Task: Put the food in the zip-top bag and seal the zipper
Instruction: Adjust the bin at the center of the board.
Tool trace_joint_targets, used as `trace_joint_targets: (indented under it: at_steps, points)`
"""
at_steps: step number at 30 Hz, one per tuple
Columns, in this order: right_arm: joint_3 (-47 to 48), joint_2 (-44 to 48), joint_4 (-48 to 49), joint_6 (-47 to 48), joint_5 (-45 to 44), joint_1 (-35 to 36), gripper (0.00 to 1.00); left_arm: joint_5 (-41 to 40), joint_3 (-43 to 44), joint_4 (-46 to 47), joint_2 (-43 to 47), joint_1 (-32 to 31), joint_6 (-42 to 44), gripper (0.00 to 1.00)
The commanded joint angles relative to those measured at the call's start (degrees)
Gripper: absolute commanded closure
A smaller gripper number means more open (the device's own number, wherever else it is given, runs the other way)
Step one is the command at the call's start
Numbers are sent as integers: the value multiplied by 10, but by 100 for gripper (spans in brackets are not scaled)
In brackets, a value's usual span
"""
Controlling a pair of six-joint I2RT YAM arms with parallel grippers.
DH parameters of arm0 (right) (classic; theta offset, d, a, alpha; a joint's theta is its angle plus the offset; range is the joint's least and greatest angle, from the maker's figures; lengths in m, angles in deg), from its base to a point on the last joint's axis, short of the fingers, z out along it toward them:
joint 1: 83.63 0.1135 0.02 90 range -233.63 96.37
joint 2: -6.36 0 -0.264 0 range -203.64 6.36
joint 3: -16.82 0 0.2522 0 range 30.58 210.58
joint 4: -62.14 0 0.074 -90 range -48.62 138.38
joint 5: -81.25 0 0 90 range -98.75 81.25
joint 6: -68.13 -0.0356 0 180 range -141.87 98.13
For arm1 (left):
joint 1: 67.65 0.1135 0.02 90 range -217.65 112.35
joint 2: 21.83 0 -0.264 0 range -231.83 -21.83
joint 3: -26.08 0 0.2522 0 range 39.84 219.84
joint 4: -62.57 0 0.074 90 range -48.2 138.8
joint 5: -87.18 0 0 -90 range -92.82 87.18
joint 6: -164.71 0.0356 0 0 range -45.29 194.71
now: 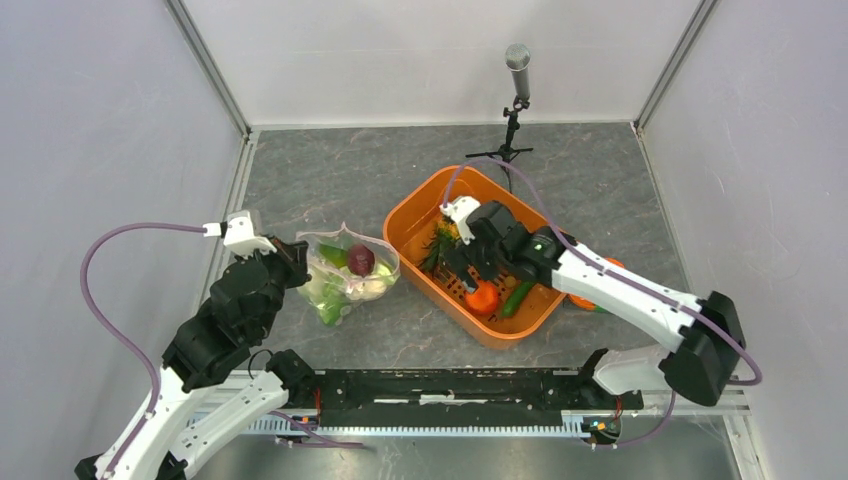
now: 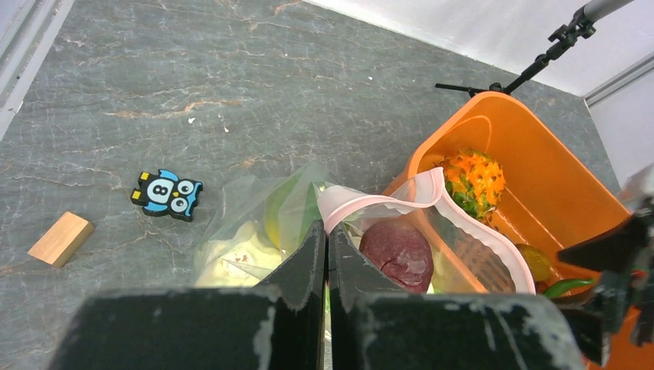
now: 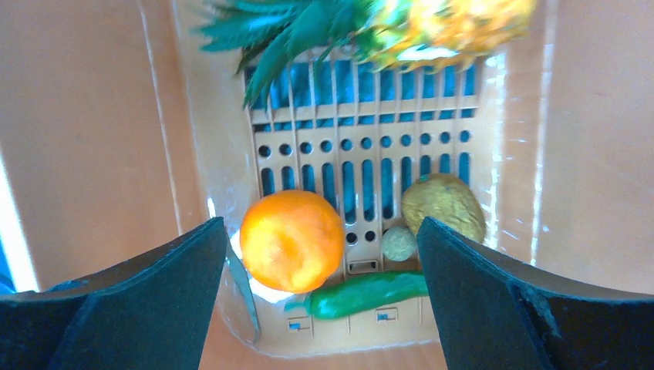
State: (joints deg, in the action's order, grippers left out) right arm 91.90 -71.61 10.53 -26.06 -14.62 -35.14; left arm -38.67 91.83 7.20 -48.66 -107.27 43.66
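The clear zip-top bag (image 1: 345, 278) lies left of the orange basket, its mouth open toward the basket. The pink zipper (image 2: 432, 193) curls around the mouth. Inside are a purple fruit (image 2: 397, 254), pale cauliflower (image 2: 231, 262) and green-yellow pieces. My left gripper (image 2: 328, 231) is shut on the bag's near mouth edge; in the top view it (image 1: 297, 255) is at the bag's left. My right gripper (image 3: 320, 231) is open and empty, down inside the basket, above an orange (image 3: 291, 240), a green pepper (image 3: 366, 294), a brown fruit (image 3: 443, 206) and a pineapple (image 3: 432, 19).
The orange slotted basket (image 1: 420, 205) stands at the middle right. A microphone stand (image 1: 515, 90) is behind it. An owl sticker (image 2: 166, 194) and a wooden block (image 2: 60, 237) lie on the table left of the bag. An orange object (image 1: 588, 300) lies partly hidden behind my right arm.
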Motion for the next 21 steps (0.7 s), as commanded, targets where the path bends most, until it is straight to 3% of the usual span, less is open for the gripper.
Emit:
trace_joint_targets:
  at_steps: [1,4,7,13,15,21]
  points:
    - [23,31,-4,-100,-125,-5,7,-4,7,25,-1,1,28,98]
    - [35,18,-87,-191,-162,-8,4,6,8,23,-3,2,28,98]
    - [-36,41,-57,-232,-187,-11,2,15,-1,32,-5,2,33,98]
    - [-123,36,73,-214,-128,-97,2,36,-5,36,-7,2,38,98]
    - [-138,41,134,-171,-122,-101,2,36,-6,38,-3,2,38,98]
    - [-134,0,184,-138,-104,-114,2,34,-9,39,1,2,37,98]
